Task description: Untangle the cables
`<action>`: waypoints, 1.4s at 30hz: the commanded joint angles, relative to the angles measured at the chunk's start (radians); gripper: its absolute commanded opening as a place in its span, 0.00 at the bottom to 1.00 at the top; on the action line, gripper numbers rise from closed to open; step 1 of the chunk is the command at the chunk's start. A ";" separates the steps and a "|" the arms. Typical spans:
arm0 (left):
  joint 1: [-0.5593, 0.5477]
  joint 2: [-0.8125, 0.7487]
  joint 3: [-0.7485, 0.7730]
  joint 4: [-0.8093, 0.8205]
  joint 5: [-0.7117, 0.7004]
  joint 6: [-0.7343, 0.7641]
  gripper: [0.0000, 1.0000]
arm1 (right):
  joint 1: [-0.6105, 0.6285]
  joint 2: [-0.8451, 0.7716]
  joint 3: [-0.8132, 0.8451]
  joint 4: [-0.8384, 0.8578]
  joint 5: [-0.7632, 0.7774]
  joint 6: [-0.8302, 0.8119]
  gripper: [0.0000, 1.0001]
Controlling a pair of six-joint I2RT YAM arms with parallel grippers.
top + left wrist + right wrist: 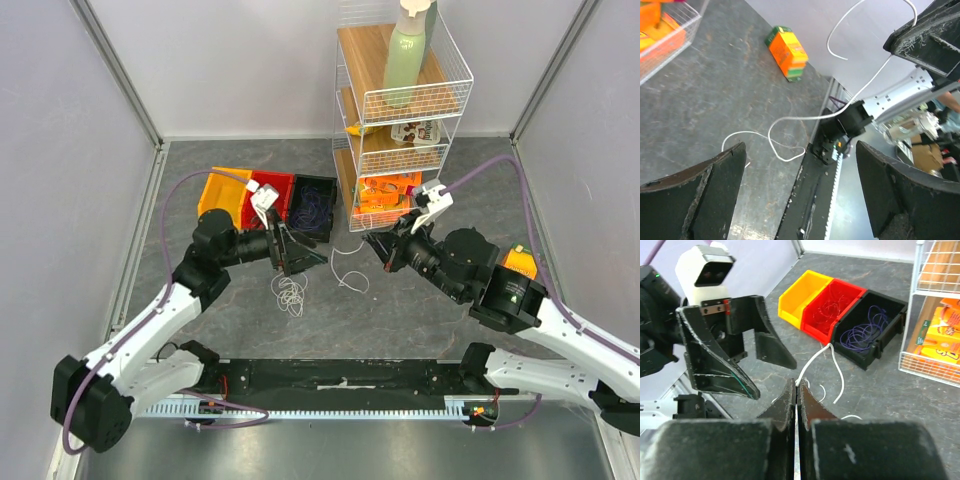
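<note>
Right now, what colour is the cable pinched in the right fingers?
White. The cable shows best in the right wrist view.

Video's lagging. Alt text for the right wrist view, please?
The right gripper has its jaws shut on a white cable that curves away over the dark table toward a red bin and a black bin holding purple wire. The left gripper hangs open nearby.

Left gripper (pixel 800 155) spread wide, right gripper (pixel 796 390) pinched closed, both arms angled inward.
</note>
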 commanded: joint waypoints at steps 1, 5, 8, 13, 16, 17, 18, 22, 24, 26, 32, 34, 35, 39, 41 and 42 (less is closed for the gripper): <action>-0.046 0.057 0.034 0.188 0.128 -0.070 0.96 | 0.004 0.010 0.004 0.052 -0.098 0.032 0.00; -0.105 0.083 0.062 0.130 0.080 0.019 0.91 | 0.004 0.014 0.004 0.065 -0.132 0.031 0.00; -0.127 0.103 0.097 0.013 -0.023 0.091 0.80 | 0.004 0.017 0.009 0.073 -0.145 0.032 0.00; -0.164 0.097 0.114 -0.103 -0.169 0.178 0.70 | 0.004 0.008 0.012 0.076 -0.155 0.035 0.00; -0.181 0.080 0.117 -0.145 -0.238 0.206 0.57 | 0.004 0.004 0.012 0.075 -0.155 0.034 0.00; -0.182 0.071 0.114 -0.148 -0.246 0.211 0.54 | 0.004 0.002 0.012 0.075 -0.153 0.034 0.00; -0.185 0.059 0.111 -0.159 -0.258 0.215 0.51 | 0.004 0.000 0.010 0.073 -0.150 0.034 0.00; -0.188 -0.076 0.027 -0.141 -0.347 0.214 0.46 | 0.003 0.002 0.015 0.073 -0.148 0.035 0.00; -0.190 -0.154 -0.033 -0.116 -0.382 0.220 0.64 | 0.003 0.004 0.018 0.075 -0.149 0.035 0.00; -0.188 -0.183 -0.061 -0.116 -0.425 0.218 0.78 | 0.003 0.007 0.018 0.073 -0.152 0.034 0.00; -0.188 -0.060 -0.016 -0.098 -0.412 0.162 0.81 | 0.004 0.033 0.032 0.085 -0.170 0.035 0.00; -0.187 -0.004 0.013 -0.087 -0.413 0.153 0.76 | 0.004 0.036 0.032 0.091 -0.179 0.041 0.00; -0.188 0.026 0.028 -0.088 -0.418 0.148 0.71 | 0.004 0.033 0.030 0.095 -0.181 0.046 0.00; -0.188 0.083 0.074 -0.090 -0.428 0.143 0.36 | 0.004 0.014 0.021 0.093 -0.172 0.054 0.00; -0.188 0.070 0.076 -0.102 -0.495 0.140 0.06 | 0.004 0.007 0.010 0.084 -0.156 0.051 0.00; -0.188 0.057 0.077 -0.123 -0.561 0.131 0.02 | 0.004 0.005 0.007 0.072 -0.147 0.046 0.10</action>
